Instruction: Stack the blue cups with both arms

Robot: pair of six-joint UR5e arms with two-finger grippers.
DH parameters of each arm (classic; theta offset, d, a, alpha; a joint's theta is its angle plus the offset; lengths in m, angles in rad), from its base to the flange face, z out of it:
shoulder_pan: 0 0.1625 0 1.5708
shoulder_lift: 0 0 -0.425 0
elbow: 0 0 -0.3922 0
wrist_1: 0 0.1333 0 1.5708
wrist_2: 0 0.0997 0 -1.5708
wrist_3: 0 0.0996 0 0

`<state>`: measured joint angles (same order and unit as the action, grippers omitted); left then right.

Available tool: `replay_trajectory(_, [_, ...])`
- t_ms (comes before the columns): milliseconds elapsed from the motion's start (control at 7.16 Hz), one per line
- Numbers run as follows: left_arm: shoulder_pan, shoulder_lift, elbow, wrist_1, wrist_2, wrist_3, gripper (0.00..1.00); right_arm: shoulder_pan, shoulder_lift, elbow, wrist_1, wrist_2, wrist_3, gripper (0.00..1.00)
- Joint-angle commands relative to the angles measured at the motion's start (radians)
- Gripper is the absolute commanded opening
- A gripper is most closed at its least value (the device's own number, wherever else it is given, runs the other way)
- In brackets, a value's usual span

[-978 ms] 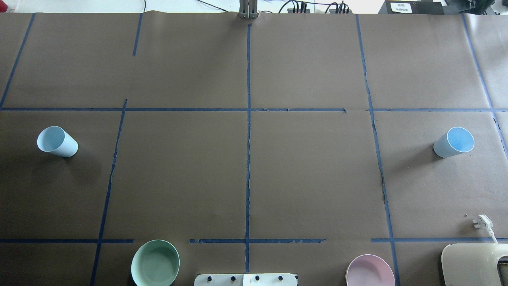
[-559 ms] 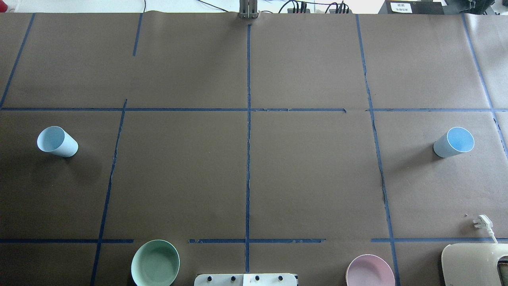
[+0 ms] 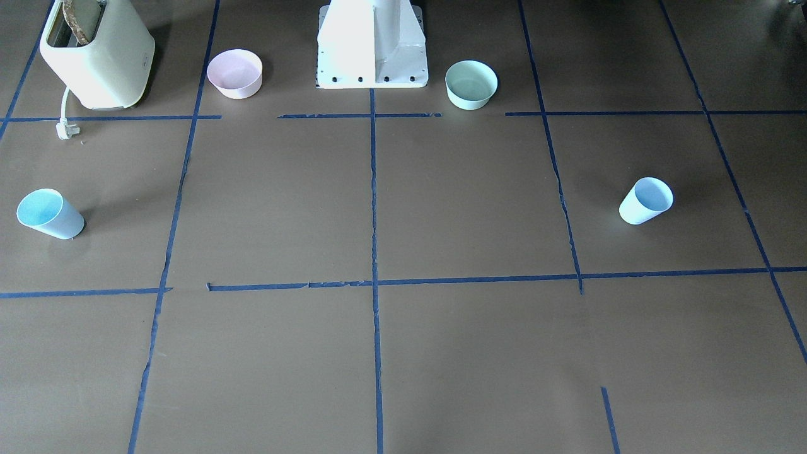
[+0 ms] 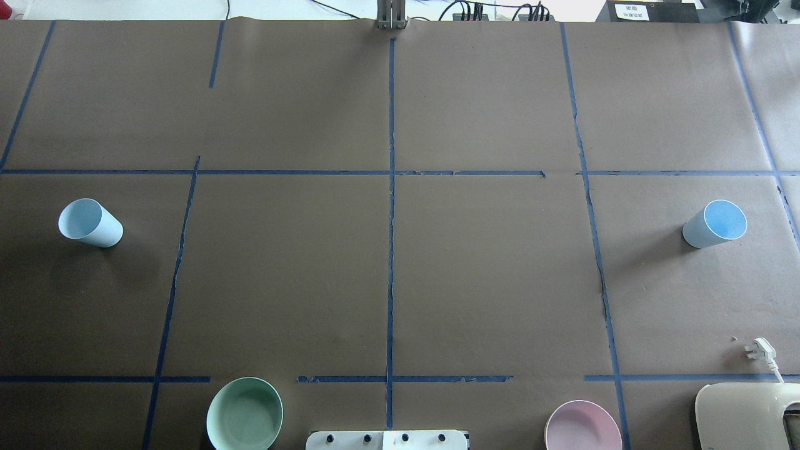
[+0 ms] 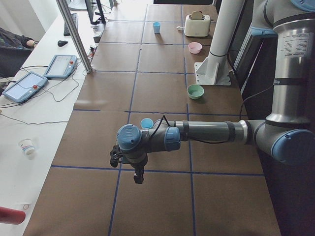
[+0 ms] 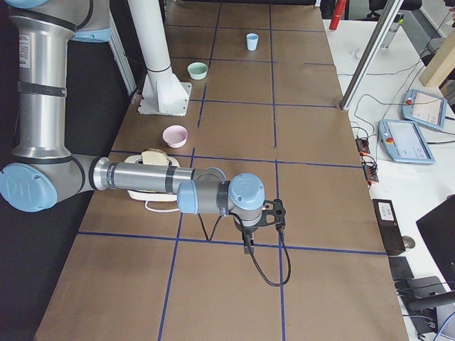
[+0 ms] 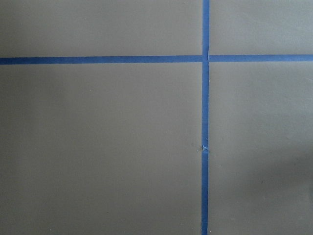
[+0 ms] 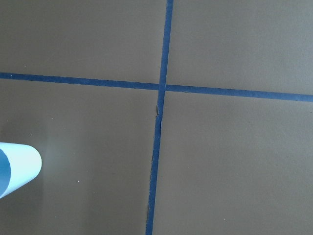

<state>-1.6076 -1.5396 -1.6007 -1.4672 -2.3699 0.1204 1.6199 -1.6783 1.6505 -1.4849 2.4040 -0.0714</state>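
Two pale blue cups stand upright and far apart on the brown table. One blue cup (image 4: 90, 223) is at the left, also in the front view (image 3: 645, 200) and the exterior left view (image 5: 146, 123). The other blue cup (image 4: 714, 224) is at the right, also in the front view (image 3: 49, 214) and at the right wrist view's left edge (image 8: 17, 169). My left gripper (image 5: 138, 177) hangs past the left cup, toward the table's end. My right gripper (image 6: 246, 245) hangs above the table's right end. Both show only in side views, so I cannot tell whether they are open or shut.
A mint-green bowl (image 4: 244, 414) and a pink bowl (image 4: 582, 427) flank the white pedestal base (image 4: 387, 440) at the near edge. A cream toaster (image 4: 747, 415) with a loose plug (image 4: 759, 349) sits at the near right corner. Blue tape lines cross the table.
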Motion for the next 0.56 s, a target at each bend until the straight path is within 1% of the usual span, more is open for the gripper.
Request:
replay_trajectory(0, [0.003, -0.001, -0.001, -0.031, -0.002, -0.002, 1.00, 0.000, 0.002, 0.002, 0.000, 0.001, 0.001, 1.00])
replay_trajectory(140, [0.044, -0.001, -0.031, -0.072, 0.001, -0.068, 1.00, 0.000, 0.003, 0.015, 0.002, 0.001, 0.001, 1.00])
replay_trajectory(279, [0.114, 0.007, -0.094, -0.106, 0.001, -0.234, 1.00, 0.000, 0.003, 0.053, 0.002, -0.002, -0.001, 1.00])
replay_trajectory(419, [0.162, 0.015, -0.128, -0.167, 0.000, -0.339, 1.00, 0.000, 0.003, 0.080, 0.000, -0.003, 0.001, 1.00])
